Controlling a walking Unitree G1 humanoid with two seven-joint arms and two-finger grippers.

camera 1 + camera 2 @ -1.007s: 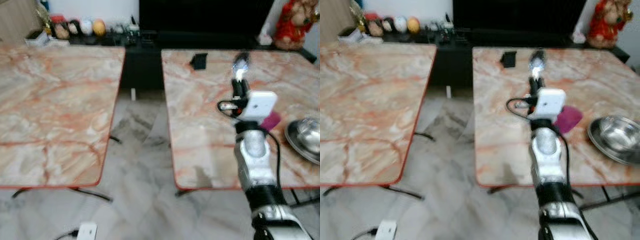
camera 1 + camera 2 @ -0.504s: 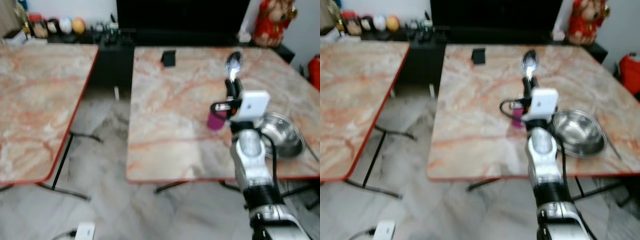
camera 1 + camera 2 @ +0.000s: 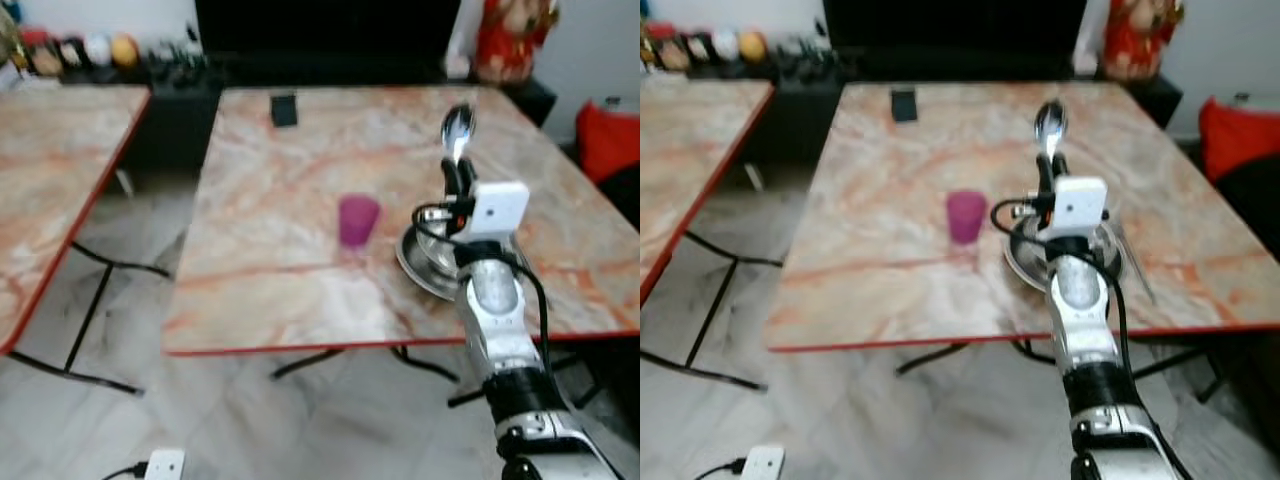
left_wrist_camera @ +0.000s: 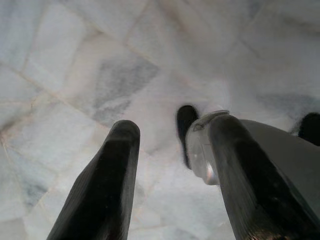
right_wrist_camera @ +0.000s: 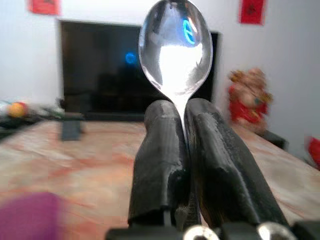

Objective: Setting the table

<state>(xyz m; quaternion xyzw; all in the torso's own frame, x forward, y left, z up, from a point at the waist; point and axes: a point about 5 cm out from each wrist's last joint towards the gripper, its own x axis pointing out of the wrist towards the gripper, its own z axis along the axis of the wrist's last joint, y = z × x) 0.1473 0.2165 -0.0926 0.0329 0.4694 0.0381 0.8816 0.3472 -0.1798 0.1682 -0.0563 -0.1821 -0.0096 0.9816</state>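
The view swings right, bringing the marble surface (image 3: 300, 200) with purple plastic cup (image 3: 358, 219) and steel bowl (image 3: 1108, 250) closer, right end effector (image 5: 184, 117) still clamped on the upright shiny metal spoon (image 5: 175, 45), nearly placeable.

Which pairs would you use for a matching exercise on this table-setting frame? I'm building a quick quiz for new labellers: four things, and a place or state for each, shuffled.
Things:
1. spoon
2. purple cup
3. metal bowl
4. small black object

Places or states:
A. at the table's far side
B. standing upright on the table, left of the bowl
C. gripped upright in the right gripper, bowl end up
D. on the table, partly hidden behind the right arm

Pairs: 1-C, 2-B, 3-D, 4-A
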